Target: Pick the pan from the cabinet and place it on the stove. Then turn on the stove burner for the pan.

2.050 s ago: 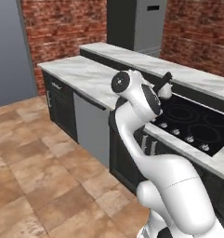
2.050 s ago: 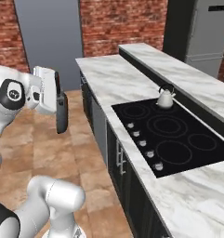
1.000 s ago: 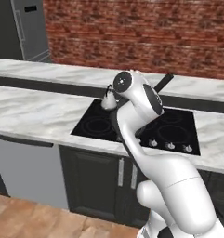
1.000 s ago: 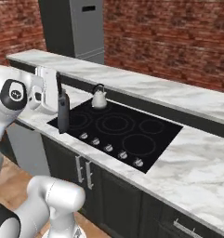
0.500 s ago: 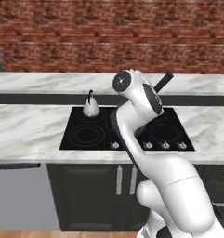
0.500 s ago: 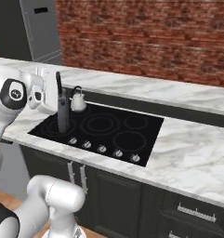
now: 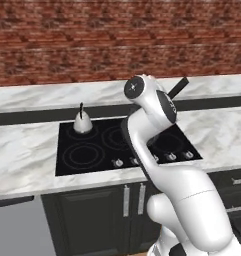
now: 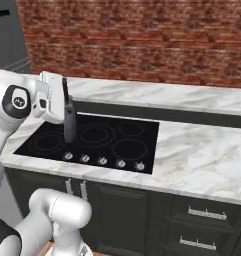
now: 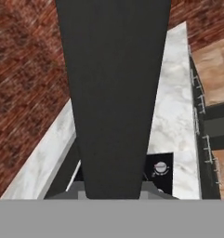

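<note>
Here: brick wall (image 8: pixel 142 40) behind, white marble surface (image 8: pixel 202 155) below it with a raised back ledge. The stove (image 7: pixel 92 152) sits flush in that surface, silver knobs (image 8: pixel 102 161) along its front edge, low black cabinets (image 8: pixel 132 215) beneath. Arm stands raised over the stove's front. The pan (image 8: pixel 69 117) hangs edge-on from the fingers (image 8: pixel 56 106), above the stove's left half in the right base view, not touching the glass; its thin handle (image 7: pixel 177 87) pokes up past the arm in the left base view. In the hand view the pan (image 9: pixel 113 93) is a wide dark slab between the tips. Fingers are clamped on the pan. Small silvery kettle (image 7: pixel 82 122) stands on the stove's back left ring.
</note>
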